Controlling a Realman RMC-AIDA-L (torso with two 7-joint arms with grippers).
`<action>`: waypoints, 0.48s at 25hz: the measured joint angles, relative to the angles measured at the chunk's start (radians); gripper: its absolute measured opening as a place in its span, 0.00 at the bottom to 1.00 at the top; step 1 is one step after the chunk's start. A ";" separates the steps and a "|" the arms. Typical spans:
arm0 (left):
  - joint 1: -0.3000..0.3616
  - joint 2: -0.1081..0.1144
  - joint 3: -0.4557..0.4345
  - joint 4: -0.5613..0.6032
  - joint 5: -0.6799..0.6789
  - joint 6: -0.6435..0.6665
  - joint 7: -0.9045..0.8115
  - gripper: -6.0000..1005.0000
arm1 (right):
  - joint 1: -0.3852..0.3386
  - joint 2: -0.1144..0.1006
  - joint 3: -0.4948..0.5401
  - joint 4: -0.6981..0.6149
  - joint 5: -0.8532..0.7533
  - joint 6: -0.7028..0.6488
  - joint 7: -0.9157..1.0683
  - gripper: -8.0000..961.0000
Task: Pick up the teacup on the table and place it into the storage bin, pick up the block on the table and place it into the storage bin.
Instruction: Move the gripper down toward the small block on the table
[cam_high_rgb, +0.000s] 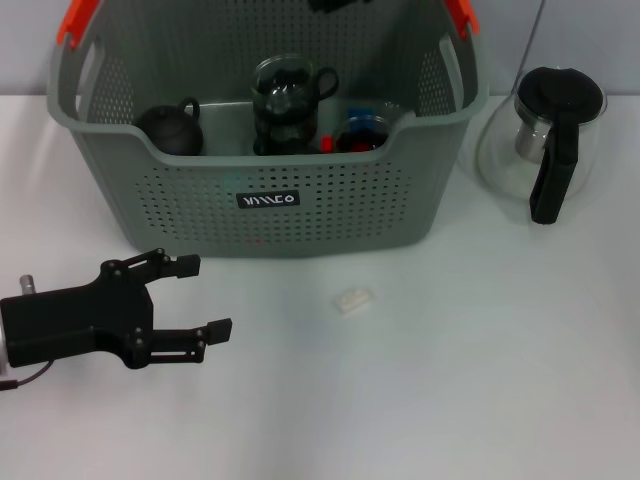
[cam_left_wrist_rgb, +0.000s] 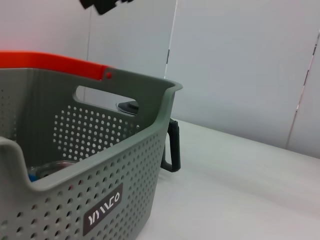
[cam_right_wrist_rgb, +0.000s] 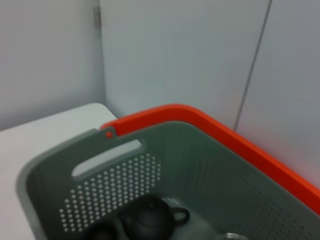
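The left gripper (cam_high_rgb: 205, 297) hangs wide open and empty over the near-left table (cam_high_rgb: 480, 380). The small white block (cam_high_rgb: 354, 299) lies to its right, apart. Beyond stands the storage bin (cam_high_rgb: 270, 205), a glass teacup (cam_high_rgb: 285, 100) inside.

The white table (cam_high_rgb: 480, 380) carries the storage bin (cam_high_rgb: 300, 205) at upper centre, a glass pot (cam_high_rgb: 545, 140) at upper right, and a small white block (cam_high_rgb: 354, 299) at centre.

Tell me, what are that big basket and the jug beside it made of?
The storage bin looks like matte grey-green moulded plastic, with punched holes and glossy orange handles. The jug seems clear glass, since the table shows through, with a black, probably plastic, lid and handle.
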 joint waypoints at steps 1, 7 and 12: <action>0.000 0.000 0.000 0.000 0.000 0.000 0.000 0.94 | -0.010 -0.001 0.002 -0.023 0.022 -0.020 -0.008 0.47; -0.002 0.000 0.000 0.000 0.003 0.002 0.003 0.94 | -0.144 -0.013 0.004 -0.159 0.249 -0.276 -0.166 0.75; 0.002 0.002 -0.002 0.001 0.005 0.004 0.004 0.94 | -0.280 -0.006 -0.014 -0.191 0.241 -0.499 -0.326 0.92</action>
